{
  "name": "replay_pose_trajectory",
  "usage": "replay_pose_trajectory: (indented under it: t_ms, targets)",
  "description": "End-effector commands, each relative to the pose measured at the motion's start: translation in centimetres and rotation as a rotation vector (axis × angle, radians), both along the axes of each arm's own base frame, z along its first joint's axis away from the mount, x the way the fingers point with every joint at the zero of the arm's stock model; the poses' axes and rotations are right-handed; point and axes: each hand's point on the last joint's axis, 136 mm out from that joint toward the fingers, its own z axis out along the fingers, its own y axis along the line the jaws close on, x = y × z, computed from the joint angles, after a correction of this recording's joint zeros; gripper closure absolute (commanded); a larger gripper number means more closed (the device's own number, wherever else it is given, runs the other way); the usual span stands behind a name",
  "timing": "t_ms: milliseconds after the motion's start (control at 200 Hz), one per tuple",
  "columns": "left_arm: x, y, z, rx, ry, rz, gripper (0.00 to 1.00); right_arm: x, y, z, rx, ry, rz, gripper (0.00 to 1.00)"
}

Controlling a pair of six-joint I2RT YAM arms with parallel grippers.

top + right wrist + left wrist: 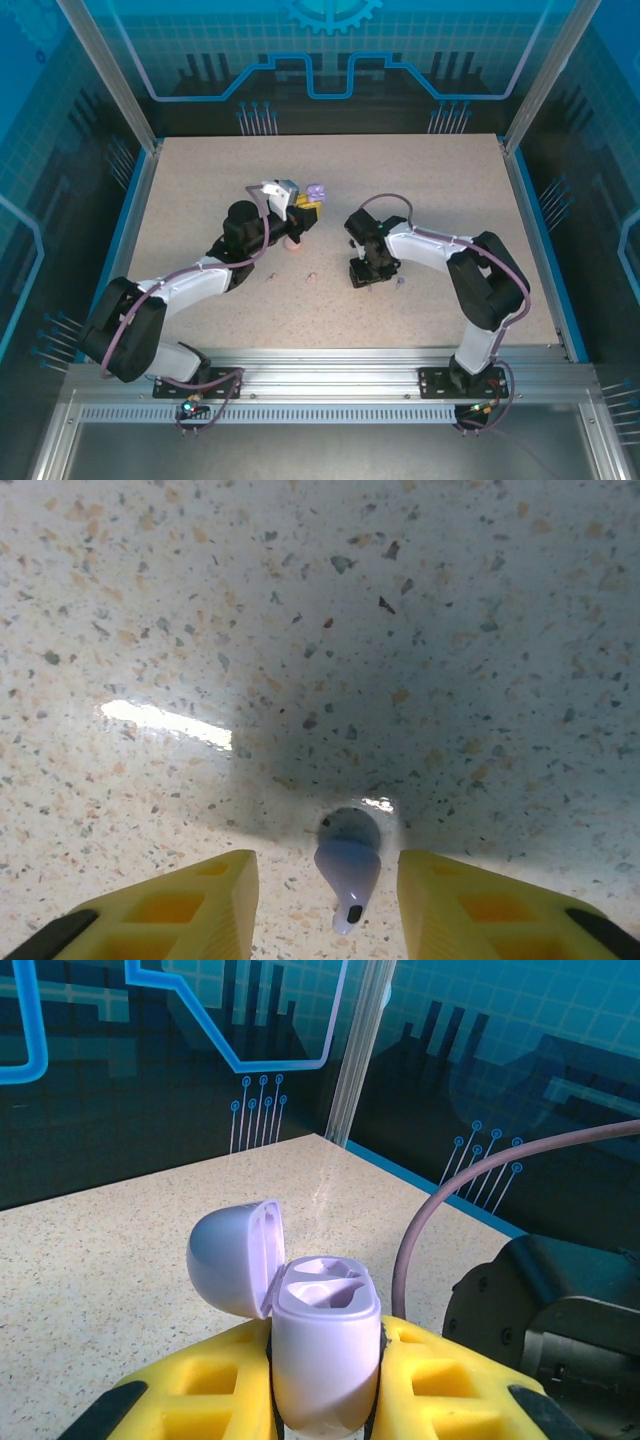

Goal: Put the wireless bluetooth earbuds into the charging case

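Straddling a purple earbud (347, 875) lying on the table (300, 630), the right gripper (328, 900) is opening for the pickup and needs closing, while the left gripper (325, 1390) is clamping the open purple case (325, 1345) aloft.

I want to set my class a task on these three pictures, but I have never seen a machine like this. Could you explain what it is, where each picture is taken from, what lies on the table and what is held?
Two robot arms are bolted at the near edge of a speckled table. The overhead picture looks down from behind them. The other two come from cameras on each wrist, showing that arm's own yellow fingers.

The left tool grips a pale purple charging case, its lid open and both slots empty. A pink case sits below that arm.

The right tool is open, its fingers on either side of a pale purple earbud lying on the table. A second purple earbud and two tiny pinkish ones lie nearby.
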Motion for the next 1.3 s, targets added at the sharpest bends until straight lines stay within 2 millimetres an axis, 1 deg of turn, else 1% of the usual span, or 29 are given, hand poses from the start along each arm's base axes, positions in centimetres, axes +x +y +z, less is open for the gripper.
replay_pose_trajectory:
  t_ms: [0,185,335,540,800,970,1255,1296]
  targets:
    - [-0.5,0.3,1.1,-0.022,-0.022,-0.010,1.00,-0.6,0.1,-0.4,-0.047,0.026,0.013,0.60]
    - [-0.4,0.2,1.0,-0.024,-0.017,-0.012,1.00,-0.8,-0.5,-0.6,-0.111,0.015,0.024,0.60]
    - [-0.4,0.1,1.0,-0.024,-0.015,-0.015,1.00,-0.7,-0.6,-0.9,-0.121,0.012,0.015,0.61]
    - [-0.3,0.0,0.7,-0.024,-0.002,-0.020,1.00,-0.2,-0.1,-1.0,-0.108,0.000,-0.002,0.63]
    - [-0.3,-0.1,0.7,-0.023,-0.002,-0.026,1.00,0.2,0.2,-1.1,-0.106,-0.001,-0.005,0.65]
    - [-0.3,-0.1,0.6,-0.021,0.001,-0.026,1.00,0.1,0.0,-1.1,-0.111,0.001,-0.007,0.71]
    - [-0.2,-0.2,0.7,-0.021,0.001,-0.032,1.00,-0.5,-0.6,-1.0,-0.119,0.001,-0.007,0.71]
    - [-0.2,-0.3,0.7,-0.022,0.001,-0.034,1.00,-0.5,-0.6,-0.9,-0.118,0.000,-0.007,0.72]
